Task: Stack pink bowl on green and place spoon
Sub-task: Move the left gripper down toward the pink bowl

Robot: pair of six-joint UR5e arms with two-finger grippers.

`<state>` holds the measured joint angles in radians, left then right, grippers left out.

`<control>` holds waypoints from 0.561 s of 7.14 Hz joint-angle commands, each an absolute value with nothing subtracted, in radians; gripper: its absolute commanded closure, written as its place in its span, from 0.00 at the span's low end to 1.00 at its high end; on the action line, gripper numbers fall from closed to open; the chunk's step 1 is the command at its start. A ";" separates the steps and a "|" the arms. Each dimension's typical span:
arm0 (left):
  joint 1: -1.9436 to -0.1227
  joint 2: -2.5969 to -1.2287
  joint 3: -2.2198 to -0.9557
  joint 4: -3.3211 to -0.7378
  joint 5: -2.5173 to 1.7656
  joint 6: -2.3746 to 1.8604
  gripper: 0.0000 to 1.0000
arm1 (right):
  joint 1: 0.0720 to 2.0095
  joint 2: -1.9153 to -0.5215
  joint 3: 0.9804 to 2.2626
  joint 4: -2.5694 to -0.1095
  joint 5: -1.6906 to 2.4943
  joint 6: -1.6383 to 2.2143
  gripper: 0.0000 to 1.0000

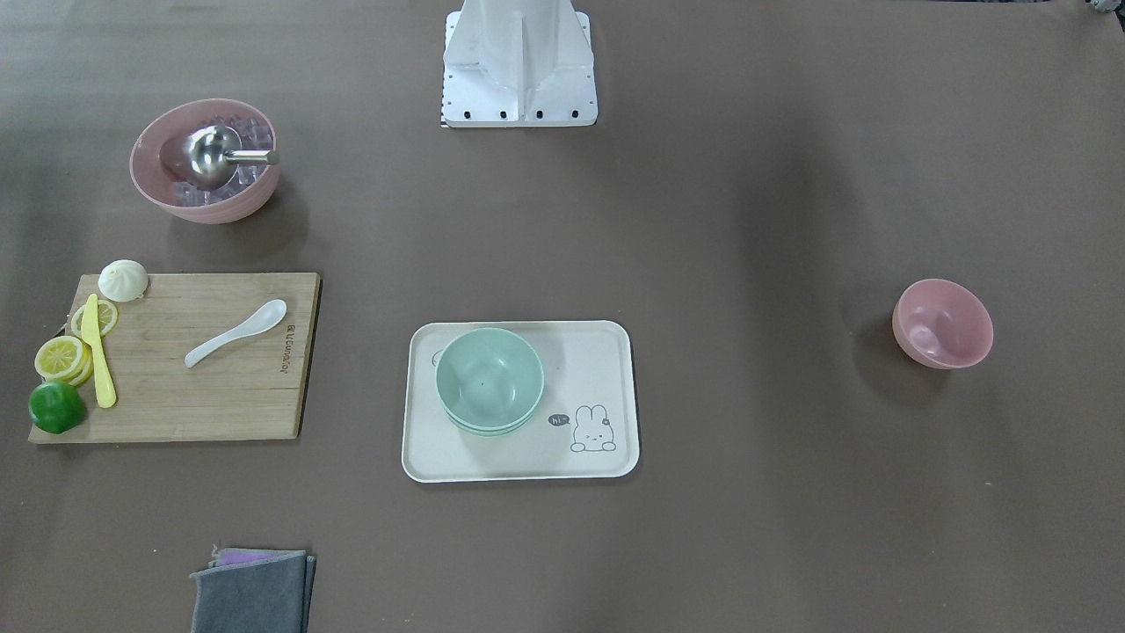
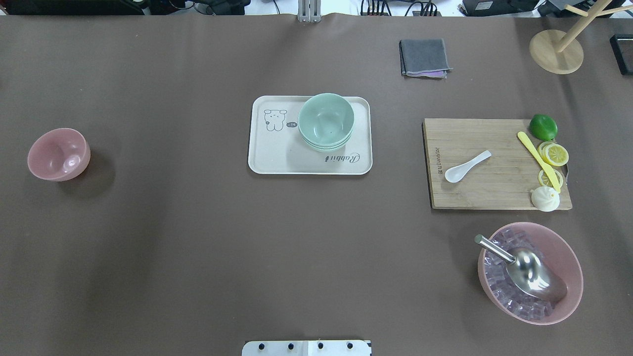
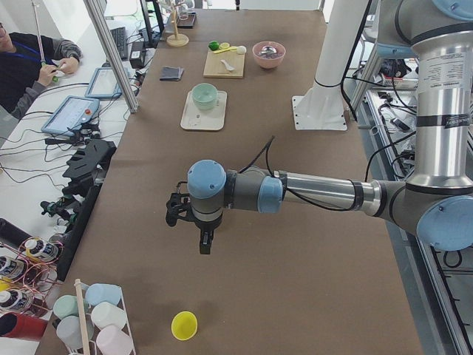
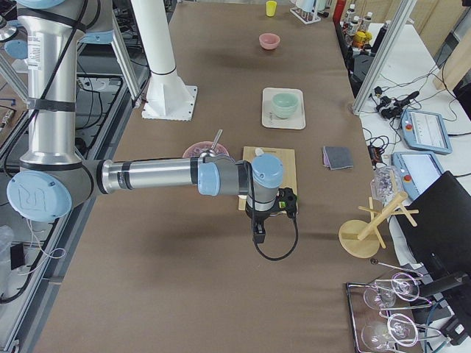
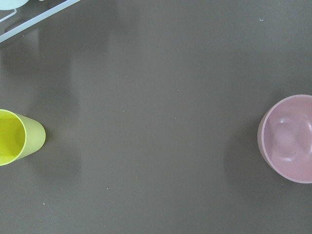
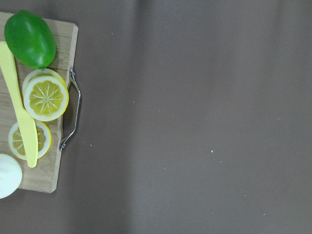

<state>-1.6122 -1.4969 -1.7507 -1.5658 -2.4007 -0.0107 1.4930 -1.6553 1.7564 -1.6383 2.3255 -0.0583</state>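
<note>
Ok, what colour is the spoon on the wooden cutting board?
White. The small white spoon shows best in the overhead exterior view.

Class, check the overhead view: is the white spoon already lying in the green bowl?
No, the white spoon lies on the wooden cutting board, well apart from the green bowl on the tray.

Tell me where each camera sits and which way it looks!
Front-facing: across the table, facing the robot, steeply down; white base on top.
Overhead: behind the robot, forward and down; base's edge only.
Left side: table's left end, along it; left arm near.
Right side: table's right end, along it; right arm near.
Left wrist: down at the small pink bowl; no robot.
Right wrist: down at the wooden cutting board's end; no robot.
Shared: front-facing and overhead both show the pale green bowl on the cream tray.
</note>
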 commanded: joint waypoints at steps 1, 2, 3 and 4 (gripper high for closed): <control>-1.611 -1.497 -1.746 -1.589 -2.404 -0.011 0.01 | 1.493 -1.655 1.756 -1.638 2.326 -0.058 0.00; -1.611 -1.499 -1.744 -1.591 -2.404 -0.009 0.01 | 1.493 -1.655 1.756 -1.638 2.326 -0.058 0.00; -1.611 -1.505 -1.746 -1.591 -2.402 -0.011 0.01 | 1.493 -1.649 1.762 -1.635 2.327 -0.064 0.00; -1.603 -1.540 -1.743 -1.598 -2.404 -0.012 0.01 | 1.493 -1.643 1.769 -1.626 2.330 -0.063 0.00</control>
